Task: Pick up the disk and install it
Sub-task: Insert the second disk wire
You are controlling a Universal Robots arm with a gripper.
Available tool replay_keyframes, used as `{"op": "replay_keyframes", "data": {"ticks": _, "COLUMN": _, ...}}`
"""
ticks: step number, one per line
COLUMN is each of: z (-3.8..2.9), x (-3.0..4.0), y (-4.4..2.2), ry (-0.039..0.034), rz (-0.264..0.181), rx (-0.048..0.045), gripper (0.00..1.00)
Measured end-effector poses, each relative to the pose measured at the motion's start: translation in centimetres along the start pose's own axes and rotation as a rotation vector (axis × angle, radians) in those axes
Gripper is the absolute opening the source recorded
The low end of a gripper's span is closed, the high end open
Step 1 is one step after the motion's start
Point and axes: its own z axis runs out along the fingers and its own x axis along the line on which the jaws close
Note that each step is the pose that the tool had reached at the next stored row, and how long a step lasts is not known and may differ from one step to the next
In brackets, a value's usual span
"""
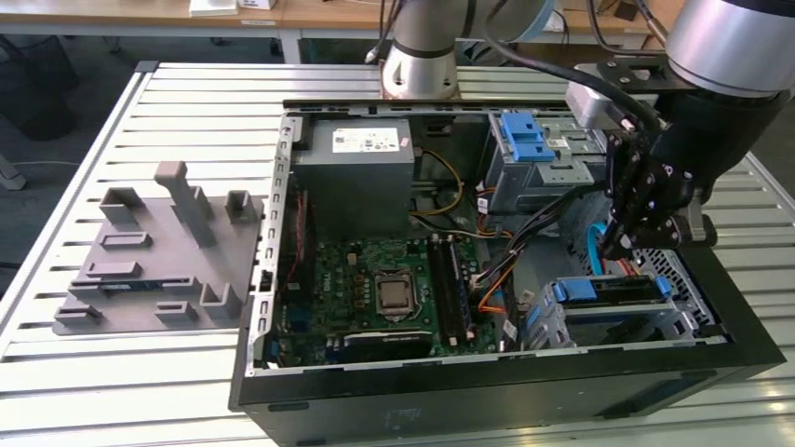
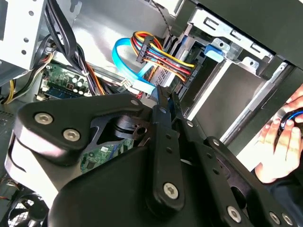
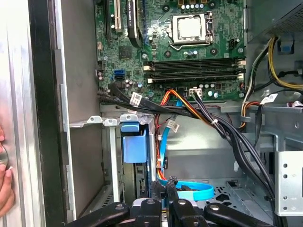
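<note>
Black jointed metal gripper [image 2: 168, 100], nearest item in the second wrist view; fingers drawn together to a narrow slit, whether anything is between them cannot be told; it hangs inside the open black tower computer case [image 1: 497, 396], at the exterior view's right, over the near bay.

Thin blue flat cable [image 3: 196, 191]; loops just beyond the fingertips; touching or apart cannot be told.

Grey sheet-metal drive bay [image 1: 646, 328], near right corner of the case; blue plastic latch piece [image 1: 605, 291] sits on top of it.

Second grey metal drive bay [image 1: 565, 172], far right of the case; blue latch on it too.

Green motherboard [image 1: 372, 279], centre floor of the case; bundled coloured and black wires [image 3: 189, 111] cross between it and the near bay.

Silver-grey rectangular hard disk; neither label nor face can be made out; judged to be seated in the near bay under the latch, not certain.

Handling, by judgement: dense, rigid, fairly heavy; smooth metal faces likely slippery; sensitive to knocks; best taken across its long edges on the blue plastic rails, clear of label and circuit side.

Person's hand [image 2: 279, 142]; rests outside the case wall.

Grey plastic fixture block [image 1: 162, 251]; on the slatted metal table [image 1: 74, 391], at the exterior view's left, well apart.
</note>
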Motion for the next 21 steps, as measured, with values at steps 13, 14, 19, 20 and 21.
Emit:
{"op": "replay_keyframes", "data": {"ticks": 13, "z": 0.39, "x": 0.74, "y": 0.25, "ry": -0.0252, "rz": -0.002, "rx": 0.0275, "gripper": 0.16}}
{"op": "replay_keyframes", "data": {"ticks": 14, "z": 0.42, "x": 0.78, "y": 0.27, "ry": -0.0256, "rz": -0.002, "rx": 0.0284, "gripper": 0.16}}
{"op": "replay_keyframes", "data": {"ticks": 19, "z": 0.46, "x": 0.8, "y": 0.3, "ry": -0.0328, "rz": -0.002, "rx": 0.0292, "gripper": 0.16}}
{"op": "replay_keyframes", "data": {"ticks": 20, "z": 0.48, "x": 0.8, "y": 0.32, "ry": -0.0436, "rz": -0.001, "rx": 0.0289, "gripper": 0.16}}
{"op": "replay_keyframes", "data": {"ticks": 21, "z": 0.48, "x": 0.8, "y": 0.34, "ry": -0.0541, "rz": -0.001, "rx": 0.0286, "gripper": 0.16}}
